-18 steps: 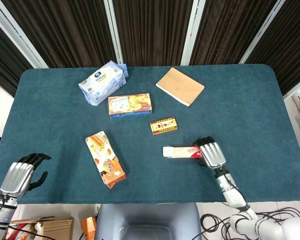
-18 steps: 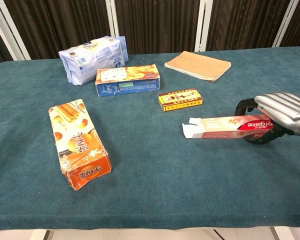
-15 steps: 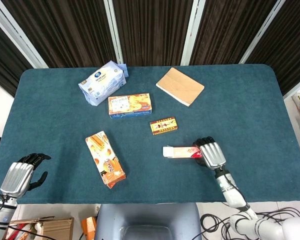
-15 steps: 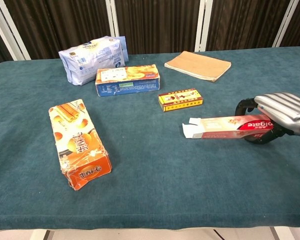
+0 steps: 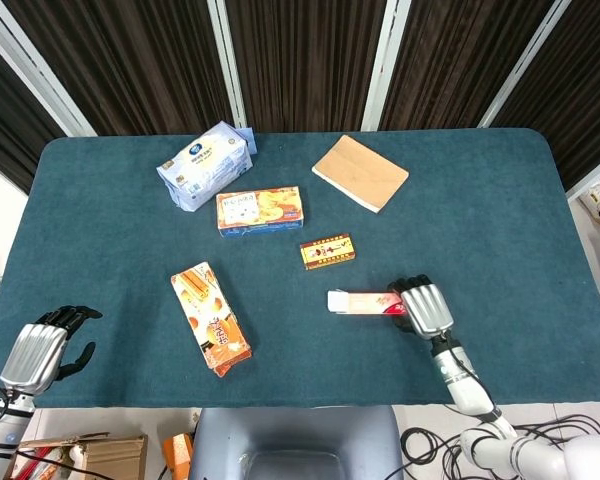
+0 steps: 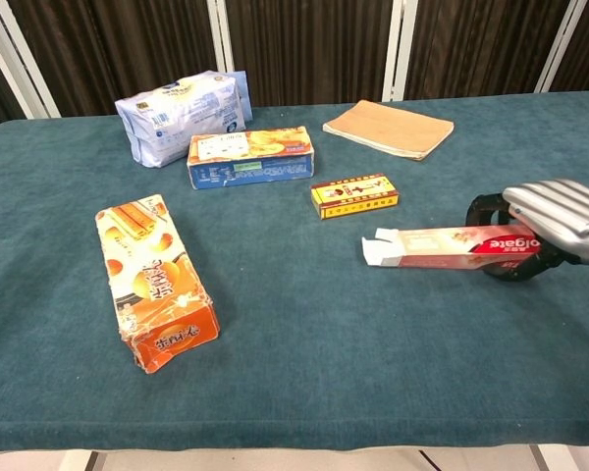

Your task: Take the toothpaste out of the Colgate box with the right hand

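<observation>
Colgate box (image 6: 450,246) flat on worktop (image 6: 373,334) at 4 o'clock, open flap end toward 9. Right hand (image 6: 555,224) grips its red end, fingers (image 6: 491,208) curled around it. Left hand (image 5: 40,350) off worktop at 8 o'clock, fingers curled, holding nothing.

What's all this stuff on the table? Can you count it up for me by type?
Cardboard boxes: 4, the Colgate box in the right robot hand, a long orange box, a blue-and-orange box, a small yellow-and-red box
Soft white-and-blue packs: 1
Flat tan book-like items: 1
Total: 6
</observation>
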Motion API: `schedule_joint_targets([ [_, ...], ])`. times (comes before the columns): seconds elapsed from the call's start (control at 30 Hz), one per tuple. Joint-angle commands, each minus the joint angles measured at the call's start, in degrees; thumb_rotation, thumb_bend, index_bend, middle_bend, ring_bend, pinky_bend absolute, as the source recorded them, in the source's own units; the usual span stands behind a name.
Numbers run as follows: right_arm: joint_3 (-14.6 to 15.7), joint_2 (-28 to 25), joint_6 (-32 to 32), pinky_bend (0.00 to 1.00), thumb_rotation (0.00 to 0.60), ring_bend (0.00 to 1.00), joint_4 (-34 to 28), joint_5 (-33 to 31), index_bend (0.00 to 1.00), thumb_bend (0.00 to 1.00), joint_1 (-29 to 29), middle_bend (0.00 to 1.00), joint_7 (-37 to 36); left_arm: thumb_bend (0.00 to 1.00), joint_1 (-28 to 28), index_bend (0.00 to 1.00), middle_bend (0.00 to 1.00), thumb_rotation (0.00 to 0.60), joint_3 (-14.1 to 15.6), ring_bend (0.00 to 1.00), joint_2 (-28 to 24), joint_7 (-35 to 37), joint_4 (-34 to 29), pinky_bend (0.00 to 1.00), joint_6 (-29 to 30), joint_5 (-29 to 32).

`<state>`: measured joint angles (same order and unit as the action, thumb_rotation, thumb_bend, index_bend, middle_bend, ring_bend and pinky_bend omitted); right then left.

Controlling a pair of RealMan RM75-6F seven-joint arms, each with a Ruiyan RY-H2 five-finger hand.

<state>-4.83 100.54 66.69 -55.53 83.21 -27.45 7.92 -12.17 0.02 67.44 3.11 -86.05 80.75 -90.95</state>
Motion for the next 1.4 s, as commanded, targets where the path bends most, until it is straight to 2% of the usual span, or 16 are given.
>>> schedule_joint_targets([
  [0.03,-0.5,0.1,2.9,0.38,0.6,0.49,1.2,1.5,0.58,0.32,-0.3,0.5,-0.3,0.39,0.1,0.35,0.35,0.6,0.1,0.3,-0.1,-0.1,-0.1,0.44,0.0,0.1],
  [0.13,-0.7,-2.0,5.1,0.39,0.6,0.49,-0.4,3.4,0.6,0.33,-0.9,0.51,0.3,0.39,0.1,0.35,0.35,0.6,0.1,0.3,-0.2,-0.1,-0.3,0.44,-0.1,0.2],
  [0.33,-1.5,-9.1,7.9,0.39,0.6,0.49,-8.6,6.4,0.6,0.33,-2.1,0.51,7.3,0.39,0.1,0.35,0.35,0.6,0.2,0.3,-0.2,-0.3,-0.5,0.44,-0.1,-0.1],
  [0.53,0.4,-16.2,5.3,0.39,0.6,0.49,-14.6,10.1,0.58,0.33,-4.2,0.51,13.7,0.39,0.0,0.35,0.35,0.6,0.2,0.3,-0.2,-0.5,-0.6,0.44,-0.3,0.1],
  [0.67,1.9,-19.3,5.4,0.39,0.6,0.49,-16.5,14.0,0.57,0.33,-5.1,0.51,21.8,0.39,0.0,0.35,0.35,0.6,0.2,0.3,-0.2,-0.5,-0.6,0.44,-0.4,0.1],
  [0.93,3.5,-20.1,9.0,0.39,0.6,0.44,-13.7,21.8,0.53,0.33,-5.8,0.5,33.5,0.39,0.1,0.35,0.35,0.6,0.2,0.3,-0.3,-0.4,-0.6,0.44,-0.1,0.1],
  [1.03,3.6,-20.1,9.3,0.39,0.6,0.42,-12.8,22.7,0.5,0.33,-6.0,0.5,34.3,0.39,0.1,0.35,0.35,0.6,0.1,0.3,-0.3,-0.3,-0.6,0.44,-0.1,0.2],
  [1.23,3.2,-20.3,8.4,0.39,0.6,0.37,-12.3,22.4,0.41,0.33,-6.3,0.41,35.9,0.39,0.0,0.35,0.35,0.6,0.1,0.3,-0.3,-0.2,-0.5,0.44,-0.3,0.1],
  [1.4,2.1,-20.8,10.2,0.39,0.6,0.36,-13.3,21.1,0.4,0.33,-5.4,0.4,34.8,0.39,0.1,0.35,0.35,0.6,0.1,0.3,-0.3,-0.2,-0.6,0.44,-0.3,0.3],
])
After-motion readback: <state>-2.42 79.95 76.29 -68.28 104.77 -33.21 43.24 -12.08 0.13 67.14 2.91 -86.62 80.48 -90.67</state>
